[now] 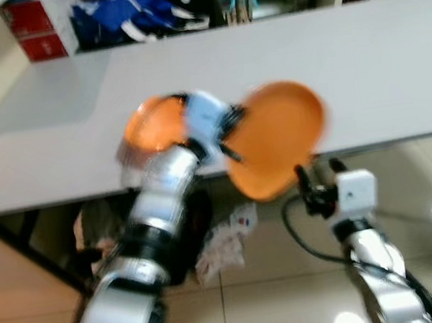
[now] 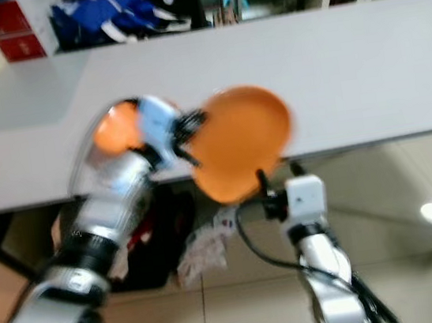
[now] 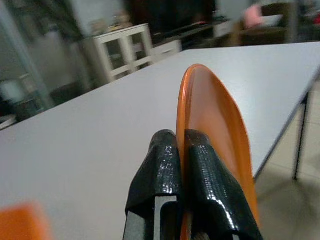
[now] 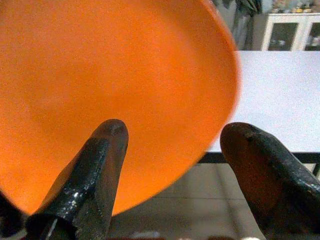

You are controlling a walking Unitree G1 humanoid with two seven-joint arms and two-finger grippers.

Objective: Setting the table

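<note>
**Operator:** Report status, starting at the left.

**Monitor:** At your far left an orange object (image 1: 151, 124), blurred, sits on the grey table (image 1: 362, 62) just behind the left arm's wrist; you cannot tell from these pictures whether it is a second plate or a bowl. Next, your left gripper (image 3: 176, 170) is pressed together on the rim of the orange plate (image 1: 277, 137), one finger on each face. The plate extends forward from the fingertips, tilted up on edge, partly over the table's near edge and partly over the floor.

**Operator:** And the right side?

**Monitor:** Your right gripper (image 4: 175, 150) stands just below the plate, fingers (image 4: 95, 170) spread wide, nothing between them. The plate's inner face lies directly ahead of the fingertips.

**Operator:** Progress?

**Monitor:** Judge it early. The held plate is not yet laid flat at any place. No cutlery or cups are on the table surface in view. Remaining: level the plate, set it down clear of the edge, release, then bring whatever else the setting needs. The slack open right gripper looks ready to support the plate.
</note>
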